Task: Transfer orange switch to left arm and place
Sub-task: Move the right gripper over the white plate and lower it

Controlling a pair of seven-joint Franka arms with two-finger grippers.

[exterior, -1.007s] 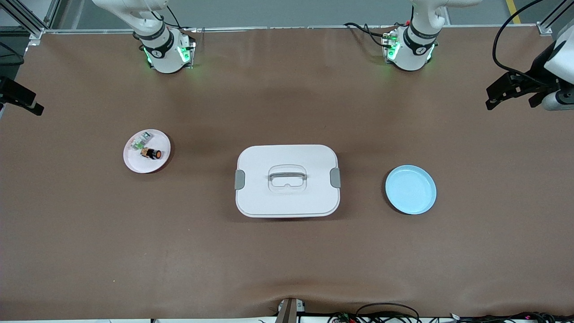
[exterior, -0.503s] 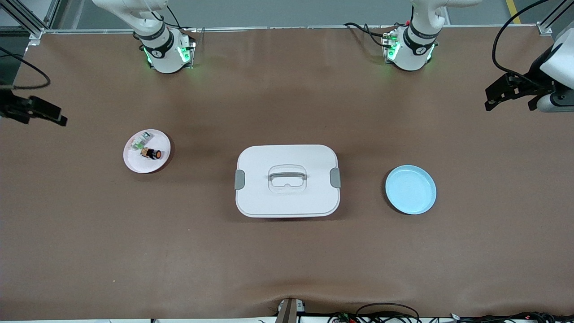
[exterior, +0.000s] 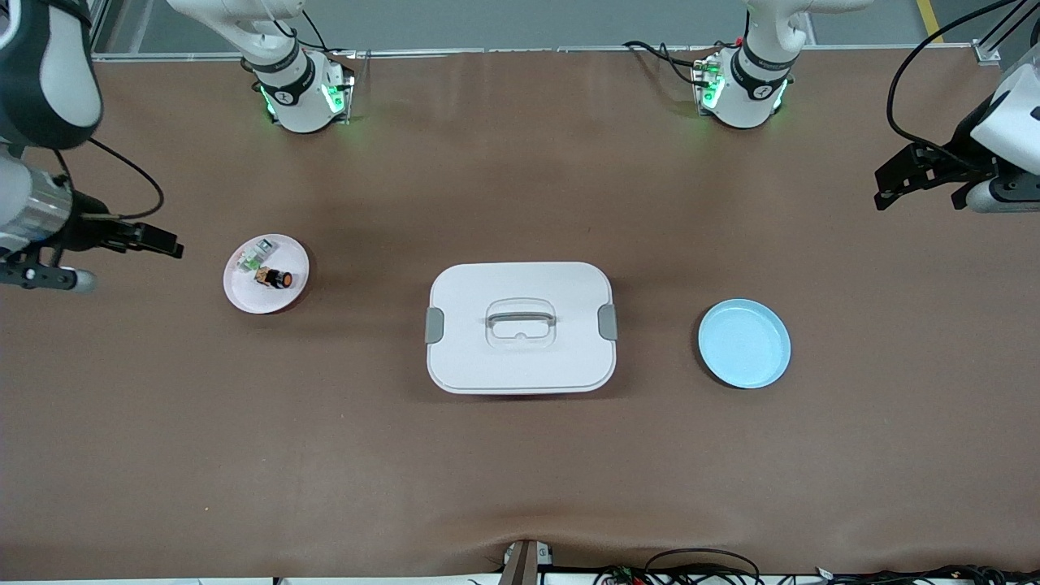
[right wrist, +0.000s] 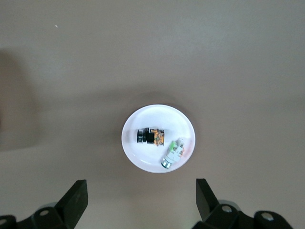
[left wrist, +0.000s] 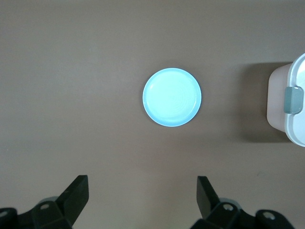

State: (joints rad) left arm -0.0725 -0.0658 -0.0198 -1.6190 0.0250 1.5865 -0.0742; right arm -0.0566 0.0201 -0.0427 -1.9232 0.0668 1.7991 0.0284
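A high front camera looks steeply down across the whole brown table [exterior: 520,471], facing the two arm bases along the top edge. The left wrist camera looks straight down from well above the table, with the blue plate [left wrist: 172,97] near centre and an end of the white box [left wrist: 291,106] at the frame's edge. The right wrist camera also looks straight down from height, onto the pink plate [right wrist: 138,152]. The front view shares the blue plate [exterior: 744,343], box [exterior: 520,357] and pink plate [exterior: 244,299] with them.

Robot lab: two bench-mounted arms [exterior: 296,89].
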